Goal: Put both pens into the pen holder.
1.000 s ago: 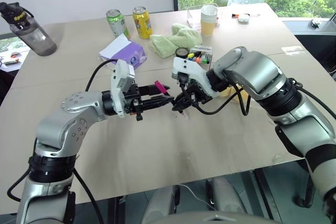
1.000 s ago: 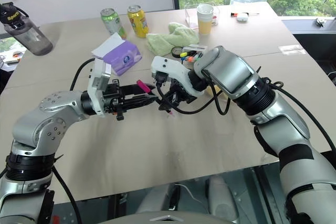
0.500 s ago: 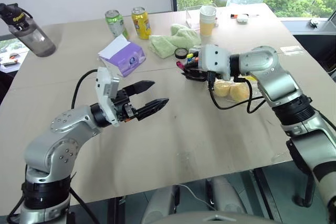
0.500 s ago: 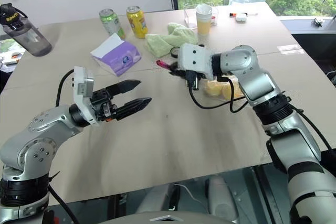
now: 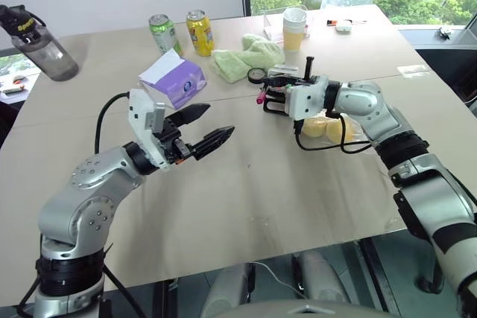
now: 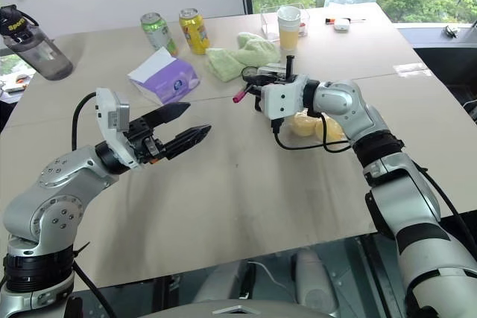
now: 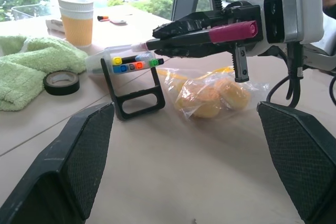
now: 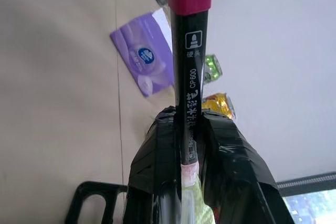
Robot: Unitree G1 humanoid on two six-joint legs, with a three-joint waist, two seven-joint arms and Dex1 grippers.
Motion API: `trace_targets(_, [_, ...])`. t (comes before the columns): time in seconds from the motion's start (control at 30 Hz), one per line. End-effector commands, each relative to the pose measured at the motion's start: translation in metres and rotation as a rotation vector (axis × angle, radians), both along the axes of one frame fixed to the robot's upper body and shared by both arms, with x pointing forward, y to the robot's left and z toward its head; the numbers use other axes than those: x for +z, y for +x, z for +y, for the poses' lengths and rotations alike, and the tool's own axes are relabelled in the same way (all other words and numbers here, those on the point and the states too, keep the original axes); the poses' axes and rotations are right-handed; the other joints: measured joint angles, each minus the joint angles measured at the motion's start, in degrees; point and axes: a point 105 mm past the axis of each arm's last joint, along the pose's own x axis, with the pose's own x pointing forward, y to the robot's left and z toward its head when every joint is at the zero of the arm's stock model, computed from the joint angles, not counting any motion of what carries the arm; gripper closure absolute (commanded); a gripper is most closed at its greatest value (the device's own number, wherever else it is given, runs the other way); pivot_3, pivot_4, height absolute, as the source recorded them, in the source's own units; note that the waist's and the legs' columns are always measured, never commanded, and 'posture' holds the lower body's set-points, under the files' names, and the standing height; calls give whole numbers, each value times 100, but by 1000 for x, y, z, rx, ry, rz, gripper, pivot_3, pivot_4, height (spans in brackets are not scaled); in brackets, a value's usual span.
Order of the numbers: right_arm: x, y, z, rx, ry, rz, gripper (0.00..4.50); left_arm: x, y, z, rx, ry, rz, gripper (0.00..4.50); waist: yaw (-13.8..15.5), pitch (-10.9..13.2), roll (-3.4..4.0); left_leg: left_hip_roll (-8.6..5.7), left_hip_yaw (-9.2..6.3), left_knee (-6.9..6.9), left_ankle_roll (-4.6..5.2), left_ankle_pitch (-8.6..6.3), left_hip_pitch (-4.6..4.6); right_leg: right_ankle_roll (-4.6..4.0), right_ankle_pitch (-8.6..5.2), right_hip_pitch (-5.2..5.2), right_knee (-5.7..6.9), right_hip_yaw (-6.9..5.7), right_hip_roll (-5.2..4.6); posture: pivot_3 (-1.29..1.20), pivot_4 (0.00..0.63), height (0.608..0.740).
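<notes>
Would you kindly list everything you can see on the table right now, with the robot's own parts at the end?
Black-barrelled pen with magenta-pink ends: one, clamped in the right gripper.
Black pen holder: one, mid-table, bright marker tops showing.
Clear bag of bread buns: one, beside the holder.
Purple-white tissue box: one, left of the holder.
Light-green towel: one, behind the holder.
Black tape roll: one, next to the towel.
Drink cans: two, green and yellow, far side.
Stacked paper cups: white and orange, far side.
Dark water bottle: one, far-left corner.
Table: one, tan.
Left gripper: black fingers, open, empty.
Right gripper: shut on the pen, near the holder.
</notes>
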Motion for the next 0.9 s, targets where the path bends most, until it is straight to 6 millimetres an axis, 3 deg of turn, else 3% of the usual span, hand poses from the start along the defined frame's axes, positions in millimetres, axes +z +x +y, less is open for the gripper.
trace_targets(0.03, [18,3,3,7,66,-45,4486,8,-5,-3,-10,10,-51,39,2,0,0,1,0,-1,0,0,1,0,0,0,0,0,0,0,150,740])
trace_targets(0.43, [9,33,-8,-148,199,71,4486,7,-6,-1,1,26,-49,39,3,0,0,0,1,-2,0,0,3,0,0,3,-1,2,1,0,150,740])
trace_targets(0.9, [6,41,-7,-186,254,139,4486,9,-5,1,22,32,-56,39,-5,0,0,1,3,-2,0,0,6,0,0,4,1,5,1,0,150,740])
